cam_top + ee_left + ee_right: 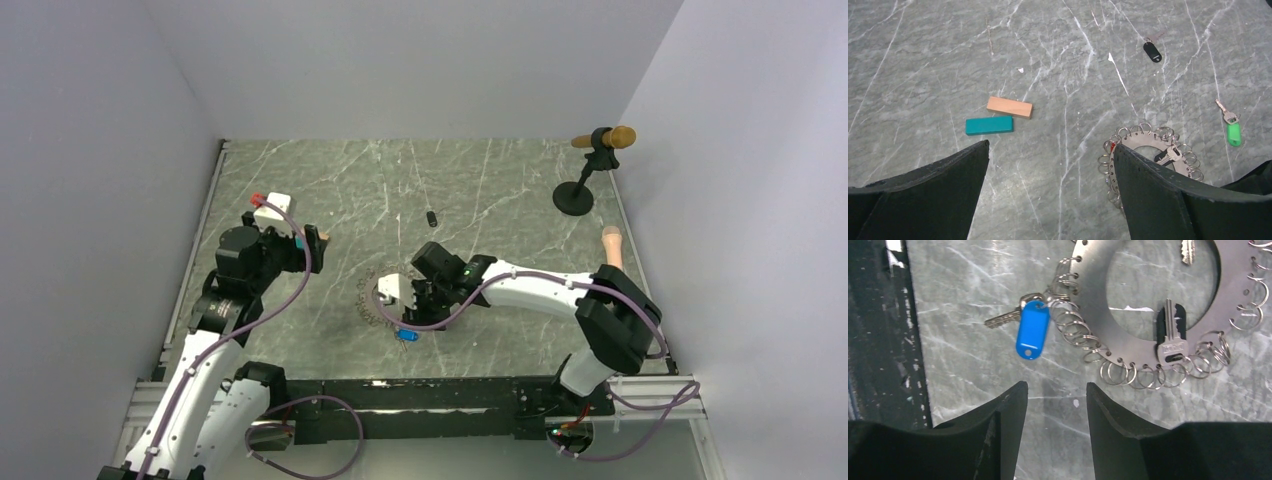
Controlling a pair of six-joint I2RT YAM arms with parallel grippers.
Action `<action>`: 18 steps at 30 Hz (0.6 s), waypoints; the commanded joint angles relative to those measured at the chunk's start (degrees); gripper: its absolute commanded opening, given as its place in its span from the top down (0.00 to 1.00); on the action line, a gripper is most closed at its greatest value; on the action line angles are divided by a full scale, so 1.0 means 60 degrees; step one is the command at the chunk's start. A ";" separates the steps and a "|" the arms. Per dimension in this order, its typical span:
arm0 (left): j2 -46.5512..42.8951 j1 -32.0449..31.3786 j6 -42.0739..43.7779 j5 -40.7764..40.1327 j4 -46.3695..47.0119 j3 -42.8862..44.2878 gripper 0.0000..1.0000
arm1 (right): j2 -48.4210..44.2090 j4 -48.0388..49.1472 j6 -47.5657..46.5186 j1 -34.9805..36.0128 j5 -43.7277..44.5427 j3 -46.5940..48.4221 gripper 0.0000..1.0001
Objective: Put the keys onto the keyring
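So, L gripper [1050, 147] hovered w/ jaws apart, empty. Keyring [1093, 290] lay flat mid-table; blue key [1032, 330] touched its rim loops. R gripper [1055, 386] sat above both, jaws apart, empty. Green key [1233, 132] lay off ring, separate on table.

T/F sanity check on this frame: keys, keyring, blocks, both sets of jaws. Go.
1. The green-tagged key lies on the table, apart from the keyring. True.
2. The right gripper is shut on the blue-tagged key. False: its jaws are open and empty; the key lies beyond them by the keyring's edge.
3. The teal block is stacked on the tan block. False: both lie flat, side by side.
4. The left gripper has open jaws, holding nothing. True.
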 commanded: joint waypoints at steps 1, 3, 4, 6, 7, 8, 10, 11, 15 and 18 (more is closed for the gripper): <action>-0.0199 0.0076 0.0144 0.0053 0.0297 0.0018 0.01 | 0.0052 0.0476 0.0359 -0.0102 0.0707 0.0273 0.49; -0.0230 0.0085 0.0136 0.0055 0.0305 0.0004 0.01 | -0.0020 0.0184 0.0219 -0.0449 0.0243 0.0382 0.49; -0.0245 0.0084 0.0152 0.0065 0.0311 0.0007 0.01 | -0.0049 -0.0012 0.0122 -0.0700 -0.0075 0.0474 0.49; -0.0264 0.0099 0.0159 0.0070 0.0306 0.0018 0.01 | -0.0142 -0.0410 -0.0035 -0.1393 -0.0718 0.0630 0.49; -0.0284 0.0102 0.0160 0.0090 0.0309 0.0018 0.01 | -0.0196 -0.0608 -0.0113 -0.1831 -0.1046 0.0679 0.49; -0.0284 0.0099 0.0160 0.0109 0.0304 0.0011 0.01 | -0.0271 -0.0733 -0.0141 -0.2230 -0.1216 0.0698 0.49; -0.0299 0.0113 0.0143 0.0147 0.0326 0.0004 0.01 | -0.0425 -0.0763 -0.0015 -0.2937 -0.1254 0.0663 0.49; -0.0283 0.0113 0.0143 0.0179 0.0326 0.0004 0.01 | -0.0488 -0.0764 0.0053 -0.3262 -0.1254 0.0641 0.49; -0.0264 0.0113 0.0145 0.0215 0.0311 0.0019 0.01 | -0.0528 -0.1123 -0.0185 -0.4481 -0.1401 0.0622 0.48; -0.0268 0.0128 0.0142 0.0253 0.0339 0.0004 0.01 | -0.0252 -0.1805 -0.1388 -0.5239 -0.1968 0.0669 0.47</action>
